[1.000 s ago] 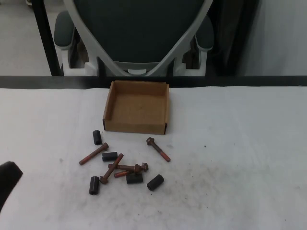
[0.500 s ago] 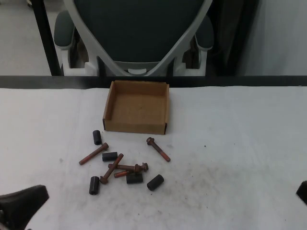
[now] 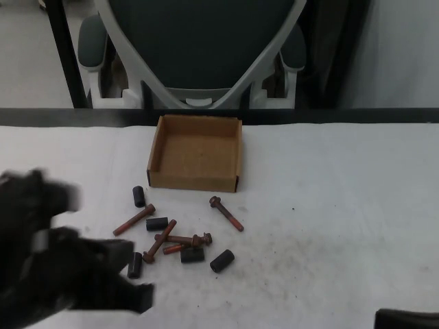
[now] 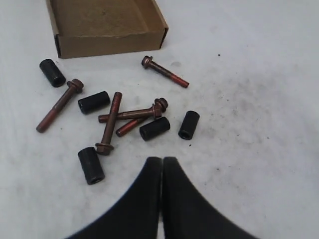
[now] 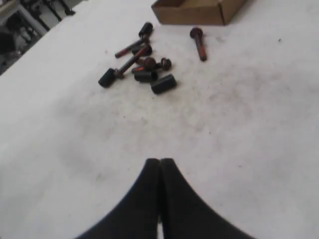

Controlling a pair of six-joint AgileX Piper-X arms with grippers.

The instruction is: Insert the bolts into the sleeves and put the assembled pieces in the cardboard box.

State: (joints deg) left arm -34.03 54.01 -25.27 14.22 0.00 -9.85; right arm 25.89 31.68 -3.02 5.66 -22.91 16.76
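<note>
my left pincer (image 4: 162, 159) hung shut, its fingers pressed together with nothing between them, low over the bench (image 4: 259, 99) just short of the heap. my right pincer (image 5: 160, 160) was shut and empty too, well apart from the parts. nearest my left pincer lay a sleeve (image 4: 90, 165) on its side, just beside the head of a bolt (image 4: 108, 122). past that, two more sleeves (image 4: 154, 128) lay near each other. behind them were two crossed bolts (image 4: 133, 114) that touched the first bolt. farther on were a fourth sleeve (image 4: 93, 102), a slanting bolt (image 4: 59, 105), a fifth sleeve (image 4: 52, 72) near the box, and a lone bolt (image 4: 164, 71) off by itself. no bolt sat in any sleeve, so i judged the job was at its very first pick. the next move called for parting one set of fingers and coming down on a free piece. the near sleeve suited my left pincer and the lone bolt suited my right, since neither was tangled with the rest. the two then had to be lined up end to end. farthest stood the box (image 3: 194, 181), open-topped and upright, with only its bare brown floor showing and no finished piece in it. beyond the bench edge was a chair (image 3: 195, 41).
</note>
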